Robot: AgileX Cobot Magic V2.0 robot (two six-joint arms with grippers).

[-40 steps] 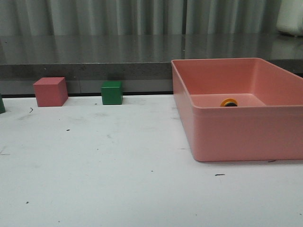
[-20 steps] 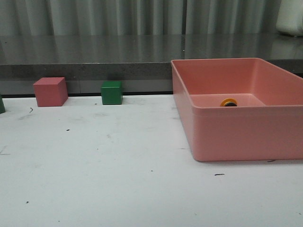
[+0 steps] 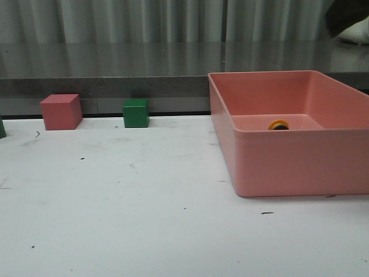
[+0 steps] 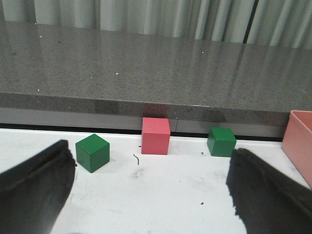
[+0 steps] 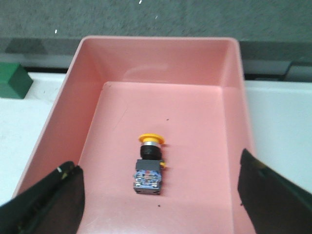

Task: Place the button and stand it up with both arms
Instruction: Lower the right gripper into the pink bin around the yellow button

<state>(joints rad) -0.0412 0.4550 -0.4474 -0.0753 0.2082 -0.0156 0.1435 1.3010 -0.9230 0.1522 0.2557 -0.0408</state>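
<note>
The button (image 5: 149,163) lies on its side on the floor of the pink bin (image 5: 156,41), its yellow cap towards the bin's far wall. In the front view its yellow cap (image 3: 278,124) and part of its black collar show above the bin's front wall (image 3: 300,164). My right gripper (image 5: 161,202) is open and empty above the bin, with its fingers (image 5: 48,202) wide apart on either side of the button and not touching it. A dark part of the right arm (image 3: 345,16) shows at the top right of the front view. My left gripper (image 4: 151,195) is open and empty over the white table.
A red cube (image 3: 60,111) and a green cube (image 3: 136,112) stand at the table's back edge. Another green cube (image 4: 92,152) stands further left, barely showing in the front view (image 3: 2,127). A grey stone ledge (image 3: 115,69) runs behind the table.
A dark part of the right arm has come into the top right corner of the front view. The button, bin and cubes have not moved.
</note>
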